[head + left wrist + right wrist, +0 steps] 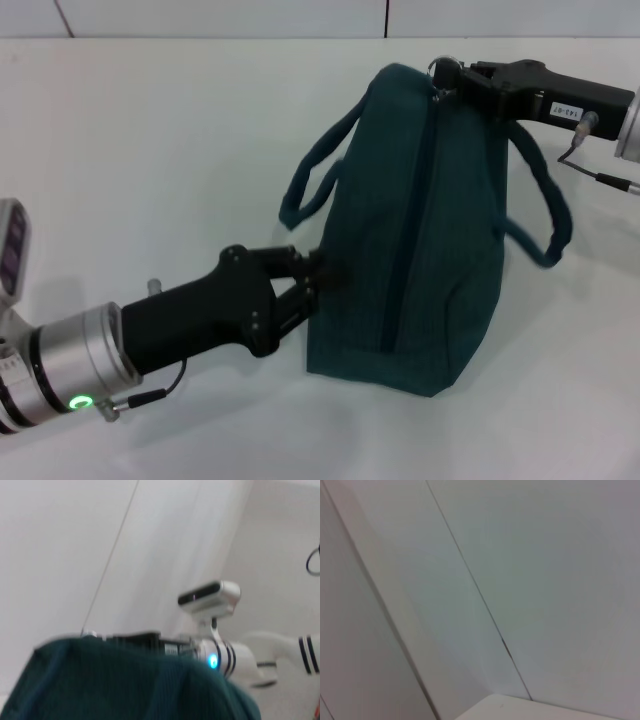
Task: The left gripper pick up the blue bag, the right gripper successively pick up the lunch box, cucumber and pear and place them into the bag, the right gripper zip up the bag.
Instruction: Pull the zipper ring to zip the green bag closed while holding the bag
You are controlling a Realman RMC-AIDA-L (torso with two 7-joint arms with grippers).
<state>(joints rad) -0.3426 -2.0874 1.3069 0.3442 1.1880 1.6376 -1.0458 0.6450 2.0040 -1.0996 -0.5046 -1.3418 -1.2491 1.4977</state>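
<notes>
Standing upright on the white desk point(150, 150), the blue bag point(420, 260) has its zipper drawn along the top, so nothing of the inside shows. Its two loop handles hang out, one on each side. The left gripper point(322, 275) comes from the near left and its fingers are clenched on the fabric at the bag's near left edge, high on the side. The right gripper point(455, 82) reaches in from the far right to the far top end of the bag, and its fingers are pinching the metal ring pull point(444, 68) of the zipper. In the left wrist view the bag's dark cloth fills the lower part, with the right arm beyond it
</notes>
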